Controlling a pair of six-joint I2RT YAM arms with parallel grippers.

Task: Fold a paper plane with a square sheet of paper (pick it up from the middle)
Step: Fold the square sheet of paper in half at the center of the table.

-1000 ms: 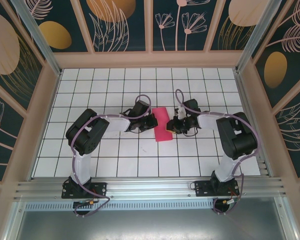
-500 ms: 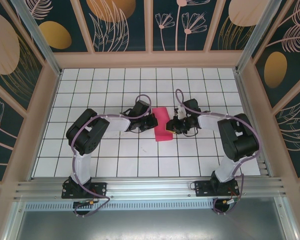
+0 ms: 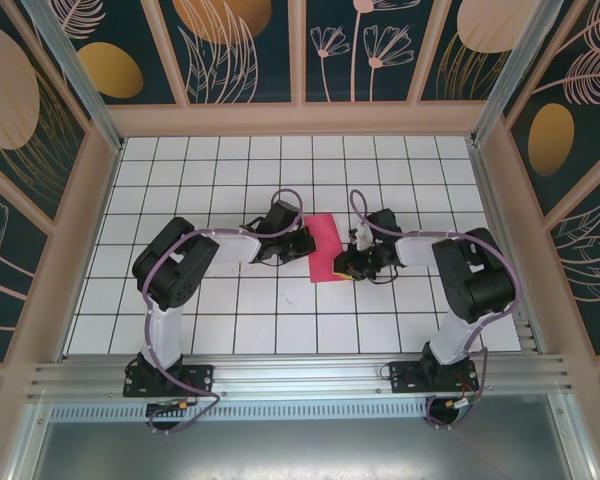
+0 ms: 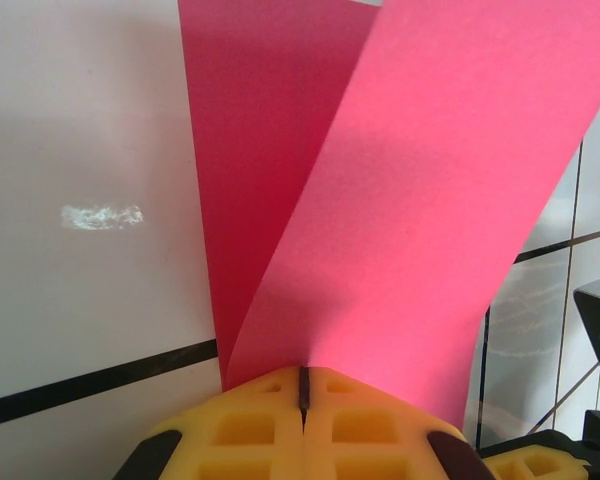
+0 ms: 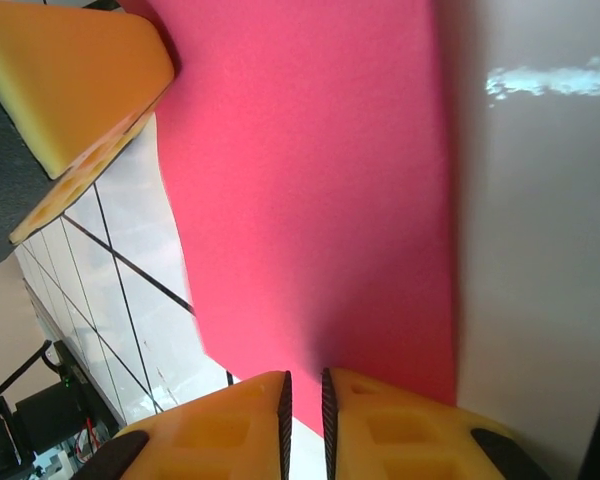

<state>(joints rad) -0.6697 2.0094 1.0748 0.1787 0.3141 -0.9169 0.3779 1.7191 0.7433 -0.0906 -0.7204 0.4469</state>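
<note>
The sheet of paper lies in the middle of the counter, between the two arms, and from above it looks like a narrow strip rather than a full square. It seems to be doubled over along its length.

The left jaws are closed tight on one long edge of it. In the left wrist view two layers run out from the pinched tips: the lower one lies flat on the tiles, and the upper one lifts away at an angle, so the fold is not yet pressed down.

The right jaws stand only a crack apart at the opposite side of the sheet. The paper's edge shows in the slit between them, and I cannot tell whether their tips rest on the paper or sit just beside its edge.

By my reading the job is at an early stage — the first lengthwise fold is formed but loose. The crease needs flattening. No corners are turned in, no pointed nose and no wings are visible, so most of the folding is left.
</note>
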